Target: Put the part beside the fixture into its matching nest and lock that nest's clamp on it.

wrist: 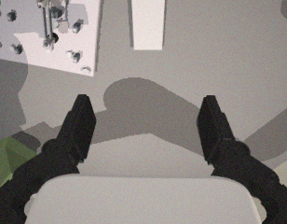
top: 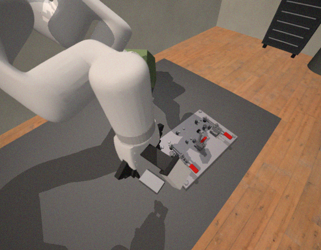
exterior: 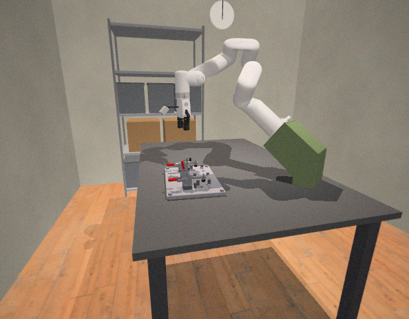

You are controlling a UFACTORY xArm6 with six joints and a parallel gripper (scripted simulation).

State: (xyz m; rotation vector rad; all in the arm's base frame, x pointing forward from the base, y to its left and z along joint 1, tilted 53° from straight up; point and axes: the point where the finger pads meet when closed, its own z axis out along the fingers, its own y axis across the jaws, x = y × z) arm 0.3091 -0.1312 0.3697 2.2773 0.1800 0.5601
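The part, a light grey block (top: pixel 151 180) (wrist: pixel 148 25), lies on the table beside the fixture plate (top: pixel 218 150) (exterior: pixel 198 197) (wrist: pixel 87 43). My gripper (exterior: pixel 182 127) (wrist: pixel 145 107) is wide open and empty, high above the table; in the wrist view the part lies beyond the fingertips. The fixture has three clamps. The middle clamp's red handle (top: pixel 203 139) (exterior: pixel 182 165) stands up and its bar looks raised. The two outer red handles, one (top: pixel 227 135) (exterior: pixel 172 179) and the other (top: pixel 193 168) (exterior: pixel 170 164), lie low. I cannot tell if those clamps are locked.
Small posts and pads stand on the plate around each clamp. The wrist camera housing (top: pixel 176 172) hides a corner of the plate in the top view. A green block (exterior: pixel 295 157) (top: pixel 151 67) stands at the arm's base. The shelf rack (exterior: pixel 157 74) stands behind the table.
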